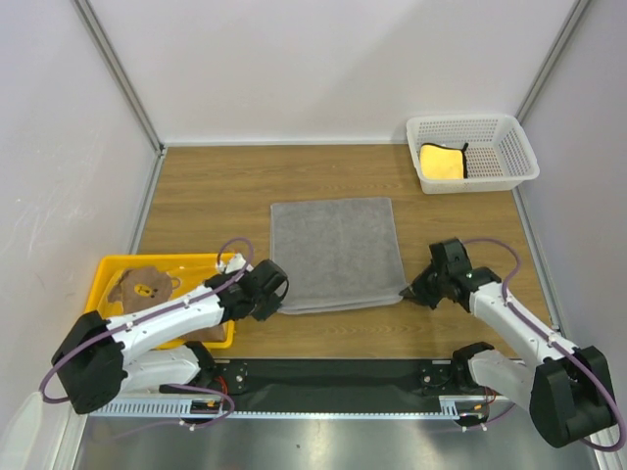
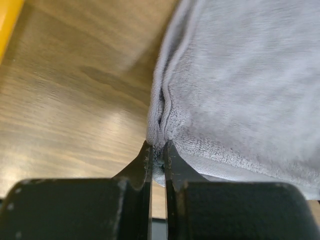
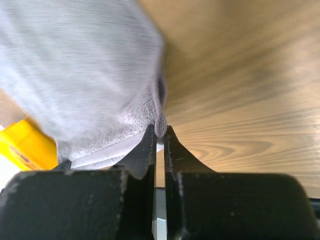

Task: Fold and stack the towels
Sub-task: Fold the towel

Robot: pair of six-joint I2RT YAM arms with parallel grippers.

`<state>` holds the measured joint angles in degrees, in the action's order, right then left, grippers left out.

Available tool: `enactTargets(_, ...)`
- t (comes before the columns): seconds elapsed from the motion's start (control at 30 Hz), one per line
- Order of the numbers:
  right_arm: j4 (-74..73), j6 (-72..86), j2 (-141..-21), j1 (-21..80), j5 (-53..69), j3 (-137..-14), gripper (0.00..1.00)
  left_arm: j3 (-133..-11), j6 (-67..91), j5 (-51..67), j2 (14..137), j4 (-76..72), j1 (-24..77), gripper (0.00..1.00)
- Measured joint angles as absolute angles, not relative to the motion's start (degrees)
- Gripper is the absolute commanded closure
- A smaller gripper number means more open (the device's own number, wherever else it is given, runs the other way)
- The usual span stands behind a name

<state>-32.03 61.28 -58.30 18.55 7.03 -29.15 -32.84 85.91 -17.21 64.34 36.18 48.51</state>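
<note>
Taking the desk [image 1: 216, 186] as a clock face in the top view, with twelve at the far wall, the yellow tray [image 1: 102, 282] sits at about eight o'clock against the left edge. The bear towel [image 1: 147, 288] lies in it, brown face up. Just beside the tray's right end, the left hand [image 1: 278, 294] has its fingers pressed together on the seven o'clock corner of the grey towel [image 1: 336, 253]. Its wrist view shows the hem pinched between the tips. The grey towel lies flat and spread at the centre of the desk. At its five o'clock corner the right hand [image 1: 407, 291] is likewise clamped on the hem, with the fingertips nearly meeting around the cloth. At about two o'clock the white mesh basket [image 1: 521, 149] stands near the far right corner, and the yellow towel [image 1: 441, 162] lies in its left half.
</note>
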Motion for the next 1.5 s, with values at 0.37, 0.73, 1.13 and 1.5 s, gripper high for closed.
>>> enactTargets(0.37, -37.0, 51.2, -72.9, 17.0, 5.3, -53.8, 1.00, -50.1, 79.4, -20.8, 66.7, 46.7, 42.0, 1.00)
enactTargets(0.73, -34.8, 43.3, -94.4, 13.3, 7.3, -74.0, 1.00, -67.0, 67.5, -21.2, 82.8, 43.4, 31.4, 0.99)
enactTargets(1.13, -34.5, 39.7, -112.0, 11.8, 9.3, -93.5, 1.00, -78.3, 60.5, -19.9, 96.0, 39.2, 24.7, 1.00)
enactTargets(1.5, -36.3, 38.9, -122.1, 9.8, 9.1, -100.9, 1.00, -84.0, 58.0, -16.1, 108.1, 36.3, 22.6, 1.00)
